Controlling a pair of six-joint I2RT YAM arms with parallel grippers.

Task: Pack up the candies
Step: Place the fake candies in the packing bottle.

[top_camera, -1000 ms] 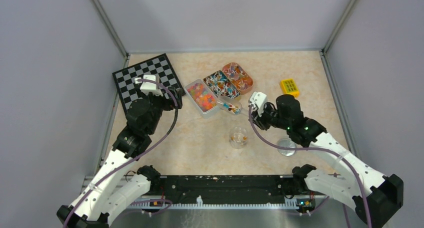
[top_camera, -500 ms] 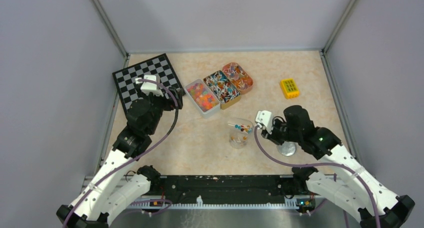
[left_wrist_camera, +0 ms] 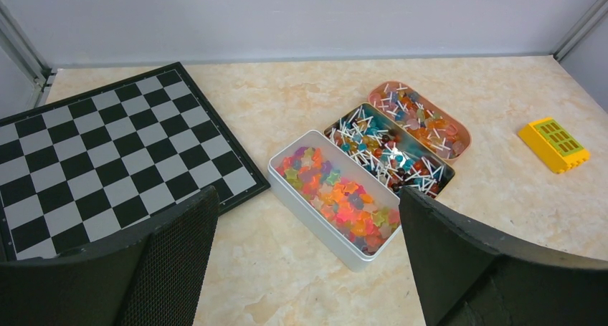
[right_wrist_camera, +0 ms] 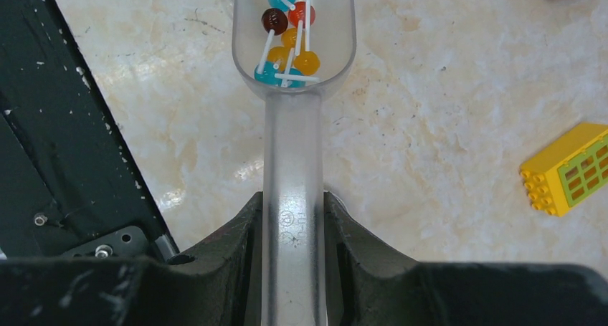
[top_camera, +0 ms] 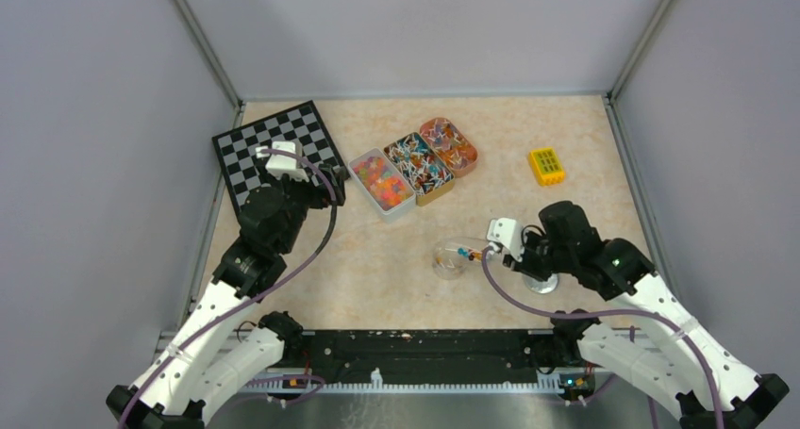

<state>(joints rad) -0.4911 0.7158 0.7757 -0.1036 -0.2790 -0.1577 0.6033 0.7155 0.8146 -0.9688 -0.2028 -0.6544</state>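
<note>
My right gripper (top_camera: 498, 248) is shut on the handle of a clear plastic scoop (right_wrist_camera: 292, 197). The scoop's bowl holds several small candies (right_wrist_camera: 290, 36) on white sticks, orange, red, blue and brown. In the top view the scoop (top_camera: 464, 251) lies level, with its bowl over a clear cup (top_camera: 447, 261) at mid-table. More candies fill three open tins: a white tin (left_wrist_camera: 331, 195) of star shapes, a dark tin (left_wrist_camera: 391, 148) and an orange tin (left_wrist_camera: 419, 120) of stick candies. My left gripper (left_wrist_camera: 305, 269) is open and empty, raised near the white tin (top_camera: 380, 183).
A chessboard (top_camera: 274, 151) lies at the back left. A yellow block with green squares (top_camera: 546, 164) sits at the back right and also shows in the right wrist view (right_wrist_camera: 566, 168). A clear round item (top_camera: 541, 280) lies under my right arm. The black base rail (top_camera: 415, 349) runs along the near edge.
My right arm has carried the loaded scoop from beside the tins toward the near side, over the clear cup. The left arm has not moved.
</note>
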